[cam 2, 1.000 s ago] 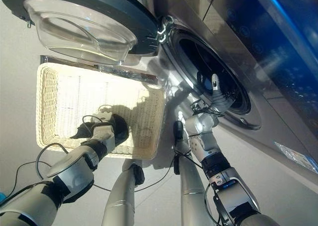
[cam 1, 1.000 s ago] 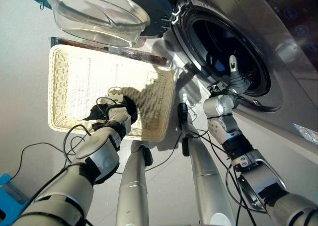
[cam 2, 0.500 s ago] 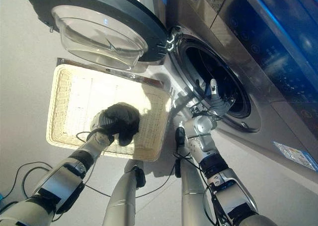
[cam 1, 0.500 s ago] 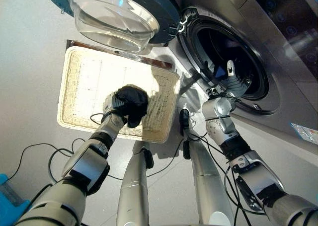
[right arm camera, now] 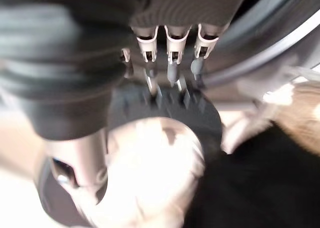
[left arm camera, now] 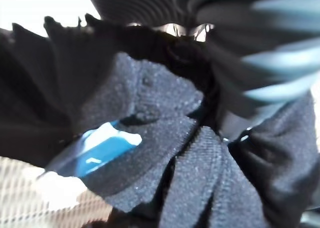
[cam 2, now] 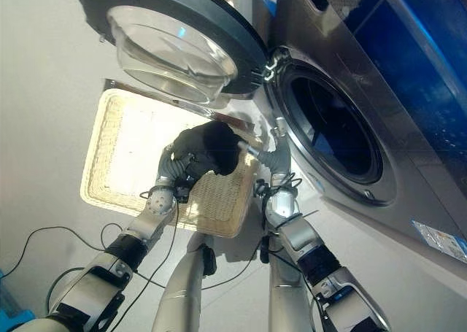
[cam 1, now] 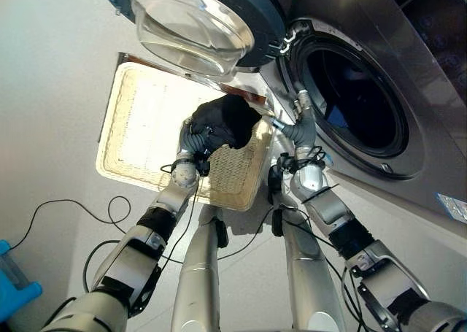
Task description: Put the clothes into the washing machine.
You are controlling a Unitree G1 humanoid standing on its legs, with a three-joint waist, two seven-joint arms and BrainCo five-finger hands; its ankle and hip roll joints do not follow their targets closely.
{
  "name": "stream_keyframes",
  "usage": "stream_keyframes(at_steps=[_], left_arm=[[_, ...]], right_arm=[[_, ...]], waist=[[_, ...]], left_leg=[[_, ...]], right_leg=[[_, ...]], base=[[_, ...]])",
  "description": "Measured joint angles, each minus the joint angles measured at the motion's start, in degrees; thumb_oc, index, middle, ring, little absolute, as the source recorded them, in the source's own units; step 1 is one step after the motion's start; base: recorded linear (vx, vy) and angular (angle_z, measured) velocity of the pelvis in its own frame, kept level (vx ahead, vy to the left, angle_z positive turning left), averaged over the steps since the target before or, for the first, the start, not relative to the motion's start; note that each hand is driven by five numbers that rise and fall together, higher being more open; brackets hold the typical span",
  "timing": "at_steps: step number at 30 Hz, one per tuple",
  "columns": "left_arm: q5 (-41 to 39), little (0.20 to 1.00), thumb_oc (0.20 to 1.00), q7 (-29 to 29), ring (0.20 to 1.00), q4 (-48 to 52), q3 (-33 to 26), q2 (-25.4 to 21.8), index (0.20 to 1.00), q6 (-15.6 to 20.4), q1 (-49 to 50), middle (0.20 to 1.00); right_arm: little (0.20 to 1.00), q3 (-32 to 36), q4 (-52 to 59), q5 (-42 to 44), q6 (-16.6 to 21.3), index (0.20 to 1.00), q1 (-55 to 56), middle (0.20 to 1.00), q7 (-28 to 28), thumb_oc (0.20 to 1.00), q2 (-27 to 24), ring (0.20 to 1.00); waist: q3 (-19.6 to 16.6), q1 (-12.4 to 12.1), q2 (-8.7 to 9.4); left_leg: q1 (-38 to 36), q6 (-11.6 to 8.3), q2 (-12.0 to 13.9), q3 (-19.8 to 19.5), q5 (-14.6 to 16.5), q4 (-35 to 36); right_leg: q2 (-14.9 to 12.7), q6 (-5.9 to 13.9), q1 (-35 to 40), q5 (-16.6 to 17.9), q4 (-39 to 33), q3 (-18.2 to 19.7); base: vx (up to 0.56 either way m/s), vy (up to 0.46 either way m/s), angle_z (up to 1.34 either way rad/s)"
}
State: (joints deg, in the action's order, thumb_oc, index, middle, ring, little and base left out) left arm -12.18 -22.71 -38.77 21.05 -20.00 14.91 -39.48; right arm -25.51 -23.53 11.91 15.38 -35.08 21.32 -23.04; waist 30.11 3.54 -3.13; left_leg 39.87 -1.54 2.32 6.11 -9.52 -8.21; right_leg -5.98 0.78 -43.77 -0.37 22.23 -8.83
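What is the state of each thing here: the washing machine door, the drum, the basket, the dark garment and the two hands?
Washing machine door: swung fully open.
Drum: dark inside, something blue visible in it.
Wicker basket: on the floor, no clothes lying in it.
Black garment: lifted above the basket's corner, bunched.
Left hand: shut on the black garment.
Right hand: beside the garment, fingers open.

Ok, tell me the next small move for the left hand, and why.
Probably hold the black garment over the basket, within the right hand's reach. The left hand has it bunched in curled fingers above the wicker basket, level with the opening, and the door stands swung aside. The right hand sits between garment and drum, so it can take the garment from the left hand.
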Motion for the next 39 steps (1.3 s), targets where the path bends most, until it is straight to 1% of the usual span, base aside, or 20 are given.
stream_keyframes(at_steps=[1, 2, 3, 4, 5, 6, 8, 11, 14, 17, 18, 19, 21, 25, 27, 31, 39], left_arm=[[-0.6, 0.200, 0.200, 0.9, 0.200, 0.2, -0.1, -0.5, 0.200, 0.7, 0.4, 0.200], [-1.2, 0.200, 0.200, 1.6, 0.200, 0.6, -0.1, -1.1, 0.200, 0.8, 0.8, 0.200], [-1.2, 0.200, 0.200, 3.1, 0.200, 0.9, -0.1, -1.9, 0.200, 0.8, 0.9, 0.200], [-1.2, 0.200, 0.200, 3.1, 0.200, 0.9, -0.1, -1.9, 0.200, 0.8, 0.9, 0.200], [-1.2, 0.200, 0.200, 4.9, 0.200, 2.0, 0.2, -2.7, 0.200, 0.9, 0.9, 0.200], [-1.8, 0.200, 0.200, 6.1, 0.200, 2.7, 0.2, -3.0, 0.200, 1.2, 0.9, 0.200], [-3.3, 0.200, 0.200, 9.2, 0.200, 4.5, 0.3, -3.5, 0.200, 1.9, 0.6, 0.200], [-4.6, 0.200, 0.200, 12.1, 0.200, 6.3, 0.7, -3.8, 0.200, 2.3, 0.0, 0.200], [-4.9, 0.200, 0.200, 14.4, 0.200, 6.4, 2.9, -4.9, 0.200, 2.3, -1.5, 0.200], [-5.0, 0.200, 0.200, 17.0, 0.200, 8.0, 3.4, -5.7, 0.200, 2.2, -2.0, 0.200], [-5.0, 0.200, 0.200, 17.7, 0.200, 8.6, 3.6, -6.1, 0.200, 2.2, -2.2, 0.200], [-5.2, 0.200, 0.200, 18.6, 0.200, 9.2, 3.7, -6.0, 0.200, 2.0, -2.6, 0.200], [-6.7, 0.200, 0.200, 20.4, 0.200, 10.3, 5.0, -6.5, 0.200, 1.6, -3.3, 0.200], [-7.3, 0.200, 0.200, 21.8, 0.200, 10.6, 5.0, -6.5, 0.200, 1.3, -3.3, 0.200], [-7.8, 0.200, 0.200, 23.2, 0.200, 10.6, 4.9, -6.5, 0.200, 0.4, -3.5, 0.200], [-7.9, 0.200, 0.200, 25.2, 0.200, 10.6, 5.5, -6.5, 0.200, -0.4, -4.0, 0.200], [-9.5, 0.200, 0.200, 26.9, 0.200, 10.6, 6.5, -6.0, 0.200, -1.6, -5.8, 0.200]], right_arm=[[1.000, 0.0, -0.6, 0.0, -0.1, 1.000, 0.1, 1.000, -2.3, 1.000, -1.4, 1.000], [1.000, 0.0, -0.6, -0.1, -0.1, 1.000, -0.3, 1.000, -4.0, 1.000, -2.5, 1.000], [1.000, -0.2, -0.7, -0.3, -0.1, 1.000, -1.2, 1.000, -6.9, 1.000, -3.3, 1.000], [1.000, -0.2, -0.7, -0.3, -0.1, 1.000, -1.2, 1.000, -6.9, 1.000, -3.3, 1.000], [1.000, -1.4, -0.8, -1.3, -0.2, 1.000, -2.4, 1.000, -9.3, 1.000, -4.5, 1.000], [1.000, -2.4, -1.2, -2.0, -0.4, 1.000, -3.5, 1.000, -10.6, 1.000, -5.1, 1.000], [1.000, -4.6, -1.8, -4.3, -1.0, 1.000, -6.1, 1.000, -12.7, 1.000, -6.5, 1.000], [1.000, -5.8, -1.9, -6.0, -1.3, 1.000, -8.9, 1.000, -14.6, 1.000, -7.2, 1.000], [1.000, -7.2, -4.1, -7.9, -2.4, 1.000, -12.6, 1.000, -14.9, 1.000, -7.0, 1.000], [1.000, -8.6, -6.3, -9.0, -3.4, 1.000, -15.2, 1.000, -15.4, 1.000, -7.1, 1.000], [1.000, -8.9, -6.7, -9.1, -3.6, 1.000, -15.6, 1.000, -15.6, 1.000, -7.2, 1.000], [1.000, -9.0, -6.8, -9.0, -4.1, 1.000, -16.1, 1.000, -15.8, 1.000, -7.2, 1.000], [1.000, -9.4, -7.9, -9.0, -4.6, 1.000, -17.4, 1.000, -16.5, 1.000, -6.9, 1.000], [1.000, -9.5, -8.5, -8.6, -5.3, 1.000, -18.5, 1.000, -18.0, 1.000, -6.2, 1.000], [1.000, -10.1, -9.6, -7.3, -6.2, 1.000, -19.8, 1.000, -19.7, 1.000, -5.6, 1.000], [1.000, -10.3, -11.9, -5.4, -6.3, 1.000, -20.0, 1.000, -21.3, 1.000, -4.7, 1.000], [1.000, -10.3, -13.9, -1.0, -6.7, 1.000, -20.0, 1.000, -22.6, 1.000, -4.2, 1.000]], waist=[[0.0, -0.3, 0.02], [0.0, -0.3, 0.03], [0.0, -0.4, 0.04], [0.0, -0.4, 0.04], [0.0, -0.7, 0.05], [0.0, -1.1, 0.06], [0.0, -1.4, 0.08], [0.1, -1.5, 0.14], [0.1, -1.6, 0.16], [0.1, -1.9, 0.15], [0.1, -2.0, 0.15], [0.1, -3.0, 0.15], [0.1, -3.0, 0.15], [0.1, -3.2, 0.14], [0.1, -3.1, 0.14], [0.1, -3.2, 0.11], [0.1, -3.3, 0.11]], left_leg=[[-0.1, 0.04, 0.0, -0.1, 0.0, 0.0], [-0.1, 0.05, -0.1, -0.1, 0.0, 0.0], [-0.1, 0.09, -0.1, -0.1, -0.1, 0.0], [-0.1, 0.09, -0.1, -0.1, -0.1, 0.0], [-0.2, 0.13, -0.2, -0.2, -0.1, 0.0], [-0.2, 0.13, -0.1, -0.3, -0.1, 0.0], [-0.2, 0.35, -0.2, -0.7, -0.3, 0.0], [-0.5, 0.37, -0.3, -1.4, -0.3, -0.2], [-0.8, 0.50, -0.5, -1.5, -0.4, -0.4], [-1.3, 0.56, -0.6, -1.7, -0.4, -0.3], [-1.3, 0.56, -0.6, -1.7, -0.4, -0.2], [-1.3, 0.59, -0.6, -1.8, -0.5, -0.2], [-1.3, 0.58, -0.7, -1.8, -0.5, -0.2], [-1.2, 0.56, -0.8, -2.1, -0.5, -0.2], [-1.2, 0.56, -0.9, -2.1, -0.6, 0.1], [-1.2, 0.62, -1.2, -2.3, -0.6, 0.3], [-1.4, 0.74, -1.4, -2.3, -0.8, 0.3]], right_leg=[[-0.1, 0.04, 0.2, 0.0, 0.0, -0.1], [-0.1, 0.09, 0.2, -0.1, -0.1, -0.1], [-0.2, 0.11, 0.3, -0.1, -0.1, -0.2], [-0.2, 0.11, 0.3, -0.1, -0.1, -0.2], [-0.3, 0.12, 0.4, -0.1, -0.1, -0.4], [-0.3, 0.12, 0.5, -0.1, -0.2, -0.6], [-0.4, -0.06, 0.9, 0.1, -0.2, -1.1], [-0.5, -0.18, 1.5, 0.1, -0.2, -1.5], [-0.8, -0.17, 2.1, 0.1, -0.2, -1.6], [-1.1, -0.08, 2.7, 0.0, -0.2, -1.9], [-1.2, 0.02, 2.7, 0.0, -0.1, -1.9], [-1.2, 0.17, 2.7, -0.1, -0.1, -2.0], [-1.2, 0.20, 2.6, -0.1, 0.0, -2.1], [-1.3, 0.27, 2.5, -0.2, 0.0, -2.2], [-1.4, 0.28, 2.4, -0.2, 0.0, -2.3], [-1.5, -0.09, 2.4, -0.4, 0.0, -2.5], [-1.6, -0.10, 2.5, -0.5, 0.3, -2.5]], base=[[-0.02, -0.038, 0.07], [-0.03, -0.051, 0.02], [-0.01, -0.032, -0.01], [-0.02, -0.044, 0.02], [-0.02, -0.036, 0.03], [-0.03, -0.049, 0.04], [-0.03, -0.029, 0.07], [-0.01, -0.013, 0.10], [-0.01, -0.019, 0.05], [-0.01, -0.016, 0.05], [-0.02, -0.032, 0.03], [0.00, 0.000, 0.00], [0.00, 0.000, 0.00], [0.00, -0.012, 0.02], [0.00, 0.000, 0.00], [0.00, -0.002, 0.03], [0.00, 0.000, 0.00]])
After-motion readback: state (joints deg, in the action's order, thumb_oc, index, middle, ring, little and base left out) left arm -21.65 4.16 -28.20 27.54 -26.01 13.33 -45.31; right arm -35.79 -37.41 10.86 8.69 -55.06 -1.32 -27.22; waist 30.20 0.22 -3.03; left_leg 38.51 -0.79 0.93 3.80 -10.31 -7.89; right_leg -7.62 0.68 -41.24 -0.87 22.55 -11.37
